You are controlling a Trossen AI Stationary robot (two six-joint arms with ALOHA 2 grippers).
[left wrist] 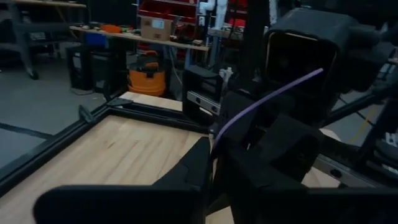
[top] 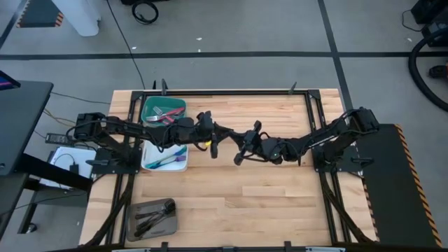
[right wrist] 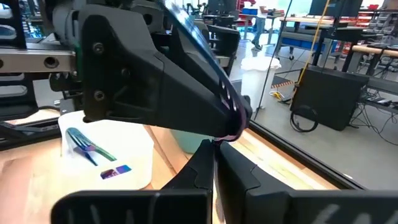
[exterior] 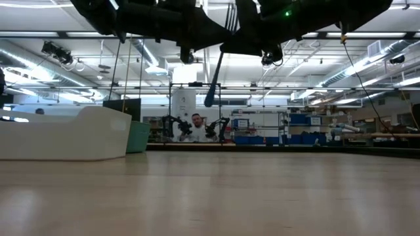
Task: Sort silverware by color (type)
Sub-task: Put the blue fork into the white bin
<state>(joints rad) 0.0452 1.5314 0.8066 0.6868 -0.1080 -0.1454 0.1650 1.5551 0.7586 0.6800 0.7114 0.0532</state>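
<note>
Overhead, iridescent utensil (left wrist: 267,99) mostly hidden between left claw (top: 212,148) and right claw (top: 241,155).

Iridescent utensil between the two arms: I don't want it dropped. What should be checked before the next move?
1. Left gripper fingers closed on the iridescent utensil: ok.
2. Right gripper has let go: not ok, its fingers are shut on the utensil's purple end.
3. Utensil clear of the table: ok, it hangs well above it.
4. White tray holds matching pieces: ok, teal-purple ones lie inside.
5. Utensil held firmly enough for one arm alone: cannot tell.
</note>
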